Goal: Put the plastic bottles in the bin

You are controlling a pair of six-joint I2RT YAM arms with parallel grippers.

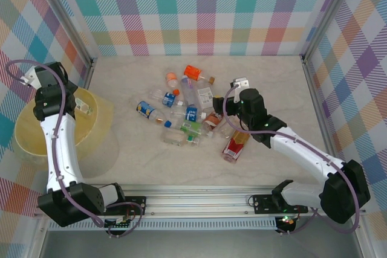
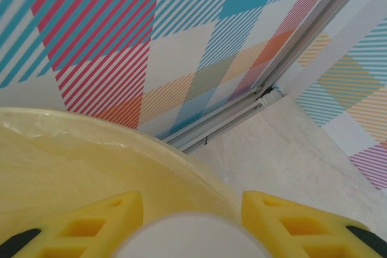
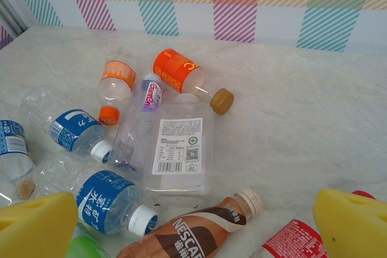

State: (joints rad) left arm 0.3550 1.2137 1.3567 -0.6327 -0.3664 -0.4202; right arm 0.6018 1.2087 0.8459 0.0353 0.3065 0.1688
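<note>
Marbled tabletop [image 1: 272, 83], left jaws [image 2: 192, 222] releasing a bottle [image 2: 190, 240] over yellow bin [image 2: 91, 167], right jaws [image 3: 195, 219] open above bottles [image 3: 178, 149]

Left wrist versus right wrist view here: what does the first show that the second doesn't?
Left wrist: the pale yellow bin beneath the left hand, with a blurred white round thing between its fingers. Right wrist: the plastic bottles lying loose, including an orange-labelled bottle and a brown Nescafe bottle, beneath the open right hand. Both: marbled tabletop, plaid wall, yellow fingers.
</note>
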